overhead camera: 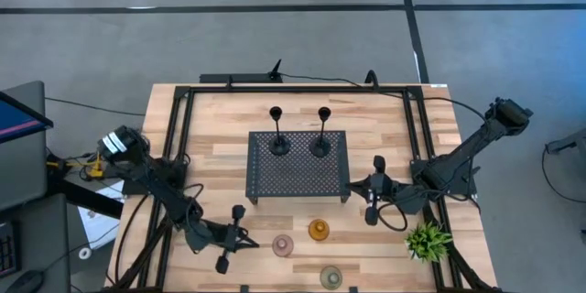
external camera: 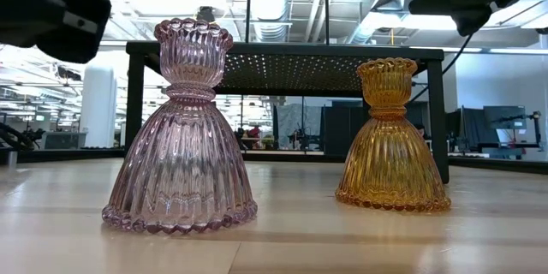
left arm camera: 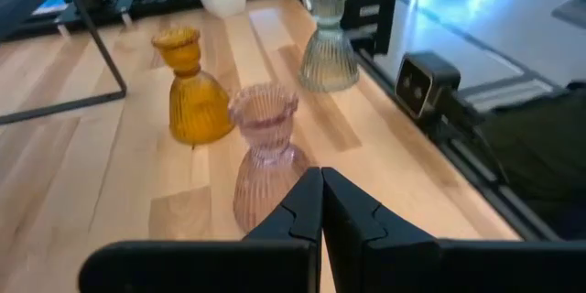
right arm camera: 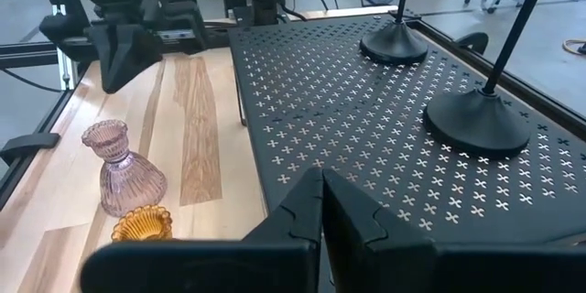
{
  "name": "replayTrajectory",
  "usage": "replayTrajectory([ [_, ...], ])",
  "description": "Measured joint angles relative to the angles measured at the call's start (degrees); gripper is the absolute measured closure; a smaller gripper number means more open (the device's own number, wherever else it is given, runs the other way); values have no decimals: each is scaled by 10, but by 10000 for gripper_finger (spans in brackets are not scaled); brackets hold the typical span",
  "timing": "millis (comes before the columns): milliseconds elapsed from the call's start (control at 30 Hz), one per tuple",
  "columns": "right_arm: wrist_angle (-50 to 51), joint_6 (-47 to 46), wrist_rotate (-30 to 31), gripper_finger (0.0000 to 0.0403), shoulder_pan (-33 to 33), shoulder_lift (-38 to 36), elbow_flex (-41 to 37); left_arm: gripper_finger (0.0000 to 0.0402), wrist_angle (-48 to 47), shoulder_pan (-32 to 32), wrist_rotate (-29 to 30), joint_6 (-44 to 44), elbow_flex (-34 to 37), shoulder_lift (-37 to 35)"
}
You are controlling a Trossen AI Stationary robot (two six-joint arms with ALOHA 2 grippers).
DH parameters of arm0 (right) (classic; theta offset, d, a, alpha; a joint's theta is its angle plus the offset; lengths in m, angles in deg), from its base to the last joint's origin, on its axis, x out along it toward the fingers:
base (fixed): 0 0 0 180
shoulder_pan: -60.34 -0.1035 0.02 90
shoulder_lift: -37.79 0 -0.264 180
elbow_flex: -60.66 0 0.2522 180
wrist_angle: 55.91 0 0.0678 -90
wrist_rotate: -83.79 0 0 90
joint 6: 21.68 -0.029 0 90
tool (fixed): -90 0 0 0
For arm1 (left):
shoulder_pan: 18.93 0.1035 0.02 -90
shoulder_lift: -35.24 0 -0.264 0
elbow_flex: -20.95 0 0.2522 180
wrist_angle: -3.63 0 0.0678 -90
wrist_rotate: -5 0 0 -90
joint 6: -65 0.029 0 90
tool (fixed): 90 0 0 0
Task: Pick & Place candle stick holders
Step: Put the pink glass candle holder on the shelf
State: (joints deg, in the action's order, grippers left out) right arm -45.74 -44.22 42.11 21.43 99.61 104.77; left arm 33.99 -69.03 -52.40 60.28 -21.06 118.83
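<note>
Left gripper: lower left of the high view, fingers pressed together, empty, just beside the ribbed pink glass holder.
Glass trio: pink, ribbed amber glass holder and pale green glass holder stand on the wooden table, lower centre.
Done, I'd judge: two slim black stemmed holders stand on the black perforated tray.
Left: three glass ones.
Right gripper: right of the tray, closed, empty.

Our two arms are dark, jointed, with black cables looping along them. Left gripper and right gripper: black, angular fingers. Left arm's base carries a white-marked housing.
</note>
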Motion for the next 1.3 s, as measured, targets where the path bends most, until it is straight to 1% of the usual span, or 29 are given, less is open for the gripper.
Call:
replayTrajectory([
  [233, 0, 0, 0, 403, 0, 0, 0, 398, 69, 14, 0, -19, 0, 53],
  [367, 1, 0, -2, 403, 0, 0, 0, 398, 74, 14, 0, -28, 0, 75],
  [500, 1, 0, -2, 403, 0, 0, 0, 394, 74, 14, 0, -79, 0, 83],
  [700, 1, -1, -4, 403, 0, 0, 0, 373, 74, 27, 0, -80, 0, 83],
  [800, 1, -8, -5, 403, 0, 0, 0, 355, 74, 45, 0, -89, 0, 83],
  [933, 1, -9, -5, 403, -1, 0, 0, 321, 74, 63, -1, -108, 0, 83],
  [1167, 1, -1, -5, 403, -1, 0, 0, 253, 74, 70, -91, -108, 0, 83],
  [1300, 1, 4, -5, 403, -1, 0, 0, 216, 78, 72, -99, -106, -2, 83],
])
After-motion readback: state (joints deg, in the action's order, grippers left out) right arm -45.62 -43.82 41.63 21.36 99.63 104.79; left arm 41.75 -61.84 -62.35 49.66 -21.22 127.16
